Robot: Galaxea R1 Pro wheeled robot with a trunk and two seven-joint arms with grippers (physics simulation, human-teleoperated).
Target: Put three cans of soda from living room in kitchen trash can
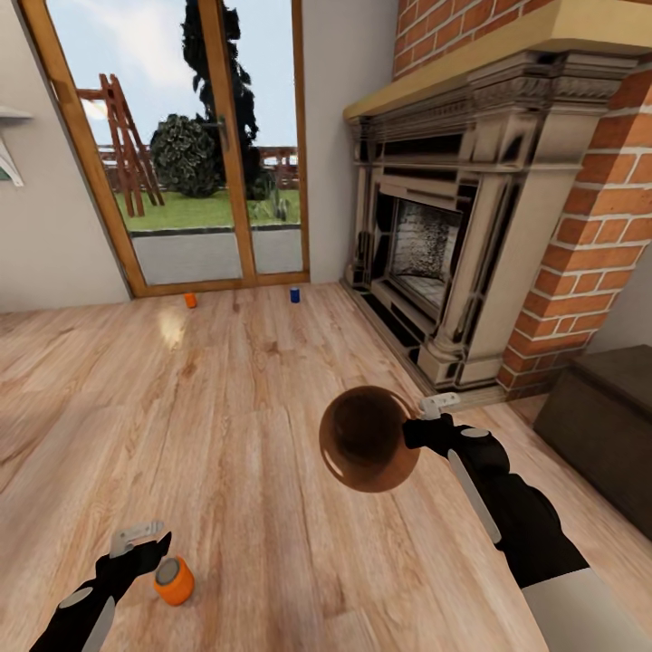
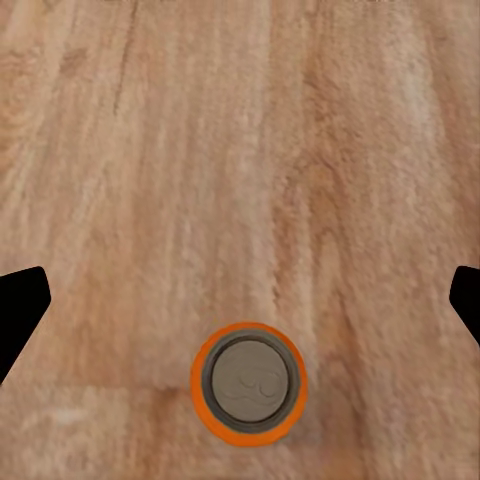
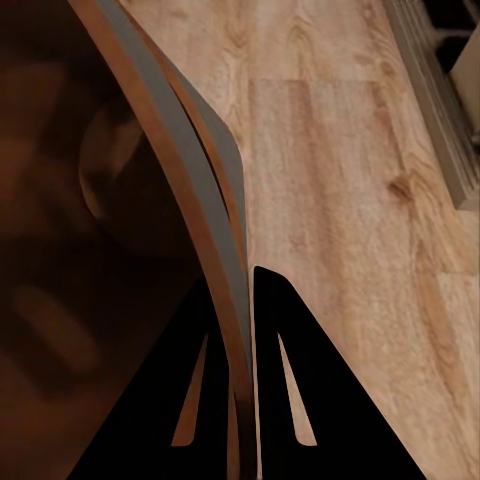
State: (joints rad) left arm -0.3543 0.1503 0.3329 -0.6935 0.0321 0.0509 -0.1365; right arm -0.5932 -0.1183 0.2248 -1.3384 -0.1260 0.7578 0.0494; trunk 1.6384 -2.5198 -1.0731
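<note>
I hold the tash can point(image 1: 369, 439) above the wood floor, its tan-brown inside facing the head camera. My right gripper point(image 1: 424, 424) is shut on its rim; the wrist view shows both fingers point(image 3: 290, 385) pinching the thin wall point(image 3: 205, 230). One orange can of soda point(image 1: 173, 580) stands upright on the floor right beside my left gripper point(image 1: 148, 545). That gripper point(image 2: 240, 300) is open, its fingertips spread wide above the can point(image 2: 248, 382). Another orange can point(image 1: 190, 300) and a blue can point(image 1: 294, 294) stand far off by the glass doors.
An ornate fireplace point(image 1: 435, 226) under a red-brick chimney point(image 1: 589, 226) fills the right side. A dark low cabinet point(image 1: 607, 417) sits at the right edge. Wood-framed glass doors point(image 1: 217, 154) close the far wall. Light wood floor point(image 1: 226, 426) stretches between me and the far cans.
</note>
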